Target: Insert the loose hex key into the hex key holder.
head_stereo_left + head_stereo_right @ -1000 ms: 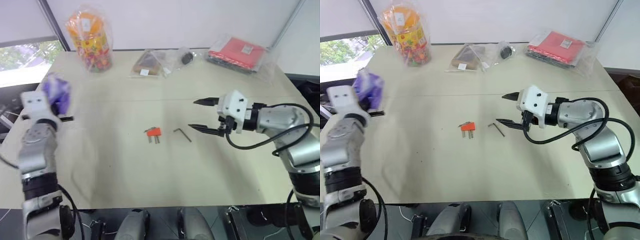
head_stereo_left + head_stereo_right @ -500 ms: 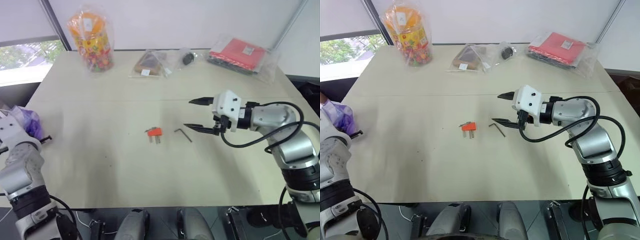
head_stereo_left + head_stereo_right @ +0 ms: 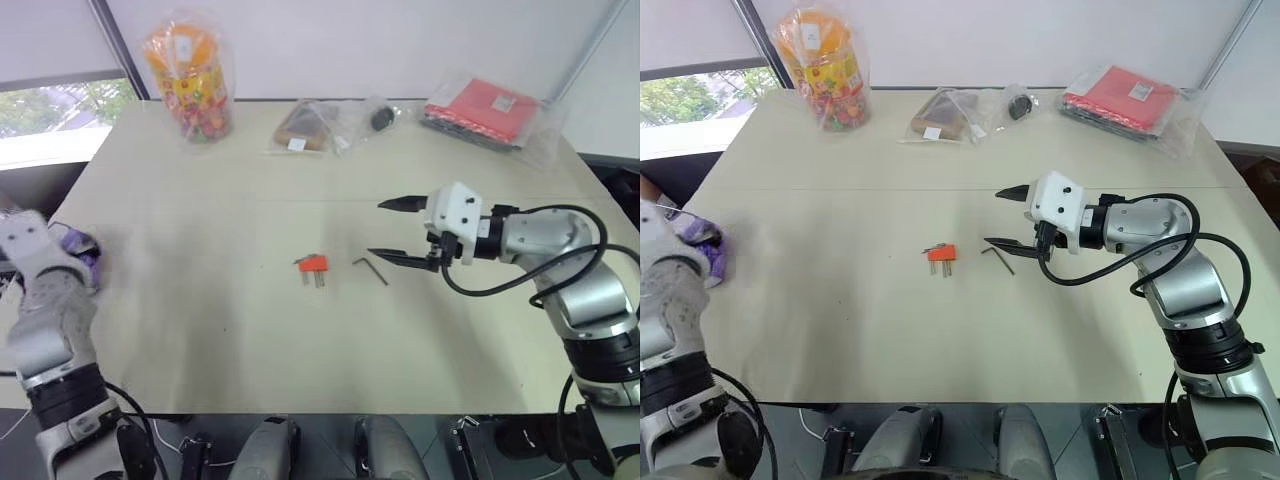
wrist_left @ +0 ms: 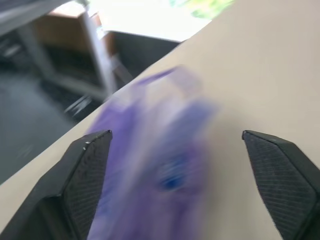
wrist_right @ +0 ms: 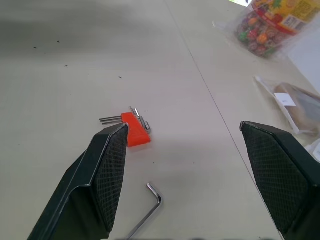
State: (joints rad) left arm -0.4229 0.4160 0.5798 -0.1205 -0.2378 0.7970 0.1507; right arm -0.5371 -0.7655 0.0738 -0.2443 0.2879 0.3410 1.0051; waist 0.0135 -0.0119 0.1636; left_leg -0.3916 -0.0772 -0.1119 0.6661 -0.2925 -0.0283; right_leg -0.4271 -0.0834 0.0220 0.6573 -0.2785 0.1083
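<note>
The loose hex key [image 3: 369, 270], a thin dark L-shaped rod, lies flat on the beige table. Just left of it lies the hex key holder [image 3: 313, 265], an orange-red block with short dark keys sticking out. My right gripper [image 3: 382, 228] hovers open just right of the loose key, holding nothing. The right wrist view looks between the wide-spread fingers [image 5: 107, 170] at the holder [image 5: 134, 135] and the loose key [image 5: 150, 210]. At the table's left edge my left gripper [image 4: 175, 135] stands open, its fingers wide around a blurred purple packet [image 4: 155, 170] without gripping it.
The purple packet [image 3: 78, 243] rests by the table's left edge. Along the far side stand a bagged jar of colourful sweets [image 3: 187, 72], a brown packet [image 3: 305, 128], a small bagged dark item [image 3: 378, 118] and a red packet [image 3: 487, 105].
My left gripper, shut on the purple packet a second ago, has come down to the table's left edge and opened, letting the packet go. The right arm has kept still.
</note>
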